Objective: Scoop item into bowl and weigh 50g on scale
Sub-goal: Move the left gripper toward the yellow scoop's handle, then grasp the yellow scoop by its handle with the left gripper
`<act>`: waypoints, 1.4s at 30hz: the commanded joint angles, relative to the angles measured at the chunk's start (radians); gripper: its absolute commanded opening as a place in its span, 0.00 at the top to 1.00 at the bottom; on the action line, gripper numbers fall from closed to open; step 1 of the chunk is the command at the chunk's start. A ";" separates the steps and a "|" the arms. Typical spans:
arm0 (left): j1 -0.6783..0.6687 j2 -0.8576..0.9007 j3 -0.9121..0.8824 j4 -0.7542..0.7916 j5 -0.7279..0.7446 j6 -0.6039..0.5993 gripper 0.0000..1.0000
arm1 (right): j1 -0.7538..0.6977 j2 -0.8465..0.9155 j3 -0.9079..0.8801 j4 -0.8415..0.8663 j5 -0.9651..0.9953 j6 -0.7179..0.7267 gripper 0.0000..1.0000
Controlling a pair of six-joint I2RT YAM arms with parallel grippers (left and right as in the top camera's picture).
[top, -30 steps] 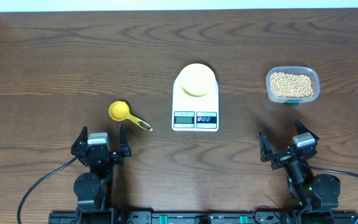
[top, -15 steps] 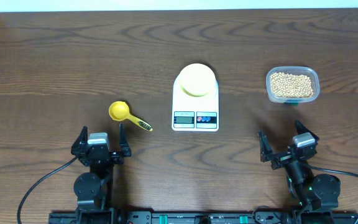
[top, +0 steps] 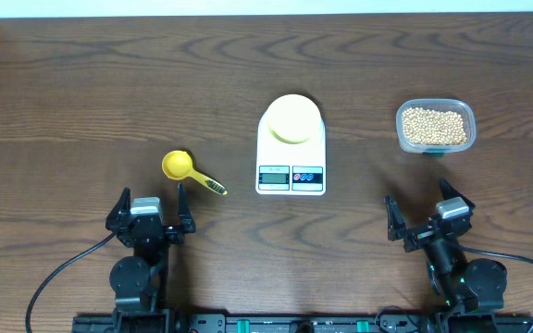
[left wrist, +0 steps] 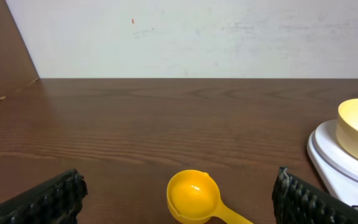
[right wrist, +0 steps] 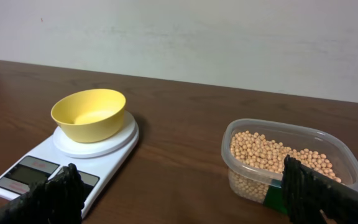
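The bowl (top: 291, 120) sits on the scale (top: 291, 174) at the middle of the desk (top: 81, 92). The beans (top: 433, 127) lie in a clear tub (top: 471, 118) at 3 o'clock from the scale. A yellow scoop (top: 179, 166) lies at 9 o'clock. The left end effector (top: 152, 191), at 7 o'clock, and the right end effector (top: 415, 191), at 5 o'clock, both gape wide, holding nothing.

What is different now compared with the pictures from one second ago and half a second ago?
Nothing visibly changed. The left gripper and the right gripper stay open and empty. The yellow scoop, the bowl on the scale, and the tub of beans lie where they were.
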 commanded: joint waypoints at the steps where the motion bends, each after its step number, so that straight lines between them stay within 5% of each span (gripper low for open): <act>1: 0.003 -0.006 -0.018 -0.032 -0.034 -0.002 0.02 | -0.007 -0.004 -0.004 -0.001 -0.006 0.010 0.01; 7: 0.003 -0.006 0.003 -0.015 0.137 -0.020 0.02 | -0.007 -0.004 -0.004 -0.001 -0.006 0.010 0.01; 12: 0.003 -0.006 0.054 -0.029 0.158 -0.180 0.02 | -0.007 -0.004 -0.004 -0.001 -0.006 0.010 0.01; 21: 0.003 0.022 0.251 -0.269 0.158 -0.238 0.02 | -0.007 -0.004 -0.004 -0.001 -0.006 0.010 0.01; 39: 0.003 0.544 0.706 -0.542 0.163 -0.306 0.02 | -0.007 -0.004 -0.004 -0.001 -0.006 0.010 0.01; 42: 0.003 0.599 0.768 -0.556 0.272 -0.306 0.02 | -0.007 -0.004 -0.004 -0.001 -0.006 0.010 0.01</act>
